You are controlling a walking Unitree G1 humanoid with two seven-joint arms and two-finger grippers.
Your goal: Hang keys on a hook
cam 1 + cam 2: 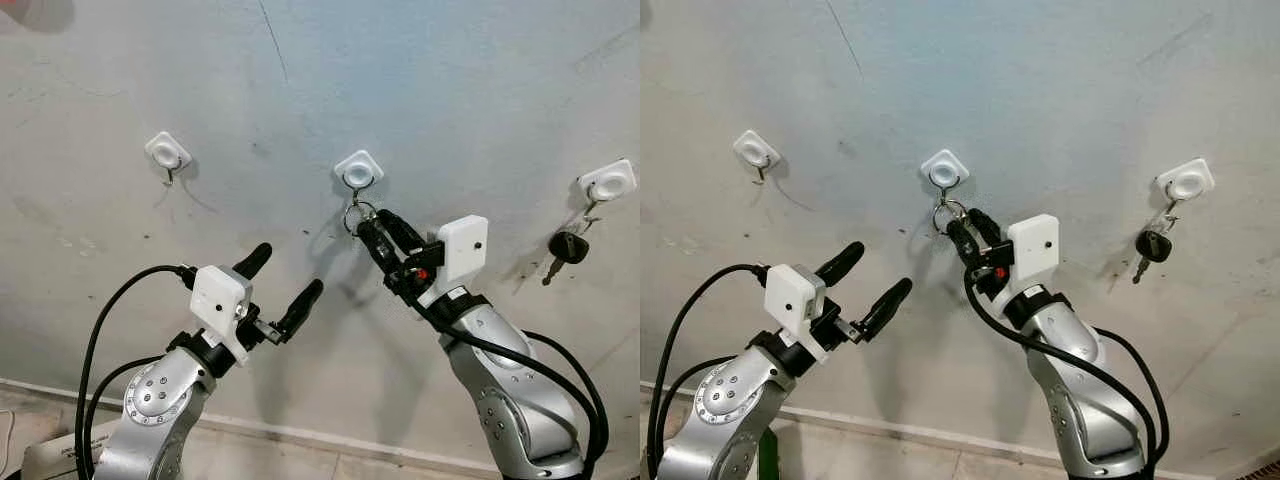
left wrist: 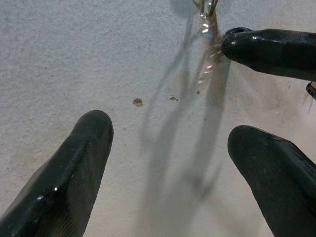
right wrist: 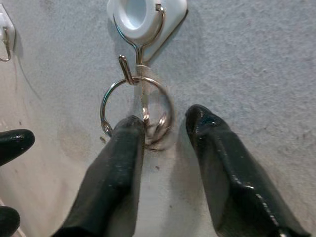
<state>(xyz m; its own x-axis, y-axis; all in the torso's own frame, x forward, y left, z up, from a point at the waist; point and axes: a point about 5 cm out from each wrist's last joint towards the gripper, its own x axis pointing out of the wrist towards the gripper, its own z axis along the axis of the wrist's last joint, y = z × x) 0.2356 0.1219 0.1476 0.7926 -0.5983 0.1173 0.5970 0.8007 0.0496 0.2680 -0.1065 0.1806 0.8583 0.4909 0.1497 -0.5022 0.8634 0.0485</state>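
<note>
The robot is showing two silver metal arms with rounded joint housings dotted with small screws. Each wrist is carrying a white square camera box with a tiny dark hole. Thick black cables are looping along both arms. The left end effector (image 1: 283, 287) and right end effector (image 1: 381, 230) are each wearing two long, glossy black fingers; a red spot is glinting near the right wrist.

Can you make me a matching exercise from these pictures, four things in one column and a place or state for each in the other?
Things:
1. left hook
2. middle hook
3. right hook
4. left gripper

States:
A. holds a black key
B. open, off the wall
C. bare
D. key ring on it, right gripper at the ring

Pairs: 1-C, 2-D, 3-A, 4-B
</note>
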